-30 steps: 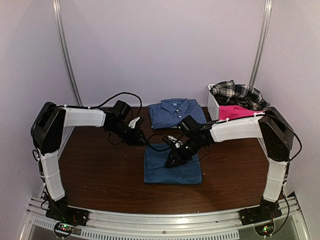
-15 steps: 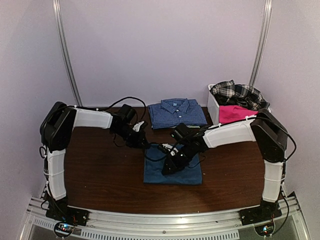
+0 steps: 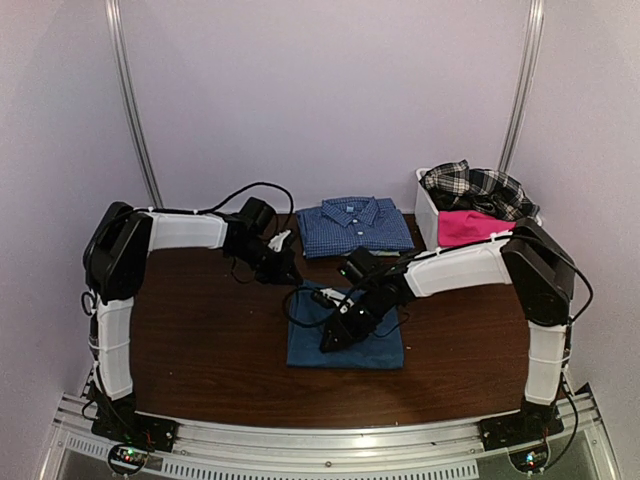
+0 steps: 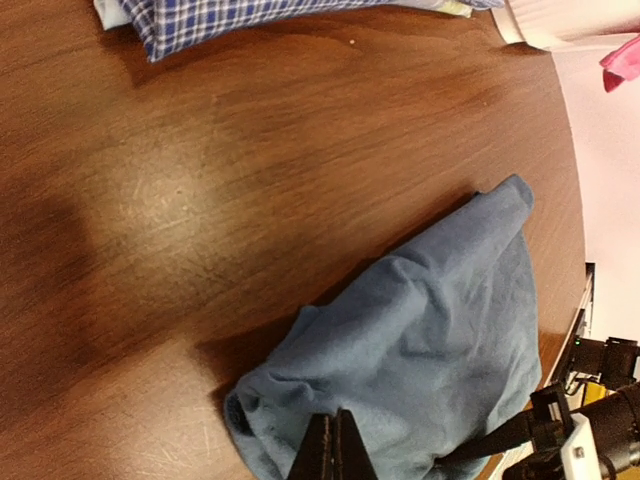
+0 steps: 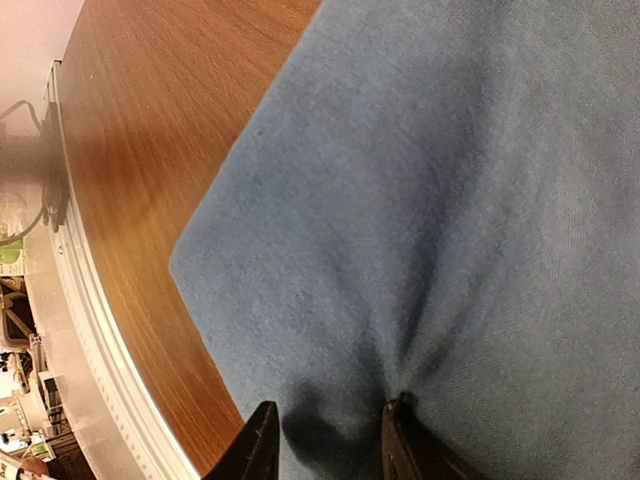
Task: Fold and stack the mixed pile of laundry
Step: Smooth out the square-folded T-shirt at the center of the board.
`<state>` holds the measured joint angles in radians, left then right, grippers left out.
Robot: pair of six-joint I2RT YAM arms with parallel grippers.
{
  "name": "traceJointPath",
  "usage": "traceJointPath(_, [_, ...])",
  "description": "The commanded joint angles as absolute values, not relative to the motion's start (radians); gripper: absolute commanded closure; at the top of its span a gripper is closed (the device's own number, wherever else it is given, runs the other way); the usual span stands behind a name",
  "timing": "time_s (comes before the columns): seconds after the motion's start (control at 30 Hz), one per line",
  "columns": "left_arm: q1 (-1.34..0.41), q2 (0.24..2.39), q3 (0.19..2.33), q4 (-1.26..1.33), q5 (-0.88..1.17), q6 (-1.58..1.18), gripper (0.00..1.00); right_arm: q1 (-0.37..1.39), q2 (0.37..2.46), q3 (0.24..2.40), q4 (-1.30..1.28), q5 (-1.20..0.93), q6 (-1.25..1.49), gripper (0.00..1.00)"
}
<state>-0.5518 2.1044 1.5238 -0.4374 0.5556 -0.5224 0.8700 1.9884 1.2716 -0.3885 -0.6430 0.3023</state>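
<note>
A dark blue T-shirt [image 3: 362, 333] lies folded in a rough square on the table's middle. My right gripper [image 3: 333, 338] rests on its near-left part, open, both fingertips pressing the cloth [image 5: 440, 200] with a crease at the right finger [image 5: 400, 408]. My left gripper [image 3: 286, 270] is shut on the T-shirt's far-left corner; in the left wrist view its tips [image 4: 334, 450] pinch that rumpled corner [image 4: 430, 330]. The black-and-white plaid shirt [image 3: 478, 186] and the bright pink piece [image 3: 468, 226] lie in the bin. A pale blue piece shows under the folded blue checked shirt.
A folded blue checked collared shirt [image 3: 355, 226] lies at the back centre, also in the left wrist view [image 4: 200, 18]. The white plastic bin [image 3: 424, 212] stands at the back right. A metal rail [image 3: 330, 438] runs along the near table edge.
My right gripper has slid toward the near left across the T-shirt. My left gripper has moved right and slightly back, toward the T-shirt's far-left corner.
</note>
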Motion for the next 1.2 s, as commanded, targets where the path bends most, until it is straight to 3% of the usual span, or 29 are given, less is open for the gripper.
traceJointPath(0.0, [-0.526, 2.127, 1.531, -0.441, 0.507, -0.514, 0.93, 0.880, 1.957, 1.319, -0.521, -0.664, 0.271, 0.59])
traceJointPath(0.13, [-0.509, 2.082, 1.496, -0.437, 0.504, -0.504, 0.78, 0.808, 1.844, 1.369, -0.538, -0.734, 0.301, 0.51])
traceJointPath(0.43, [-0.503, 2.007, 1.433, -0.405, 0.581, -0.480, 0.61, 0.519, 1.690, 1.218, -0.555, -0.690, 0.335, 0.53])
traceJointPath(0.6, [-0.516, 2.024, 1.449, -0.394, 0.594, -0.485, 0.58, 0.447, 1.718, 1.215, -0.579, -0.621, 0.253, 0.52])
traceJointPath(0.97, [-0.534, 2.078, 1.465, -0.387, 0.600, -0.508, 0.58, 0.470, 1.897, 1.412, -0.665, -0.473, 0.047, 0.45])
traceJointPath(1.17, [-0.534, 2.099, 1.487, -0.379, 0.588, -0.512, 0.65, 0.480, 1.965, 1.452, -0.702, -0.381, 0.014, 0.47])
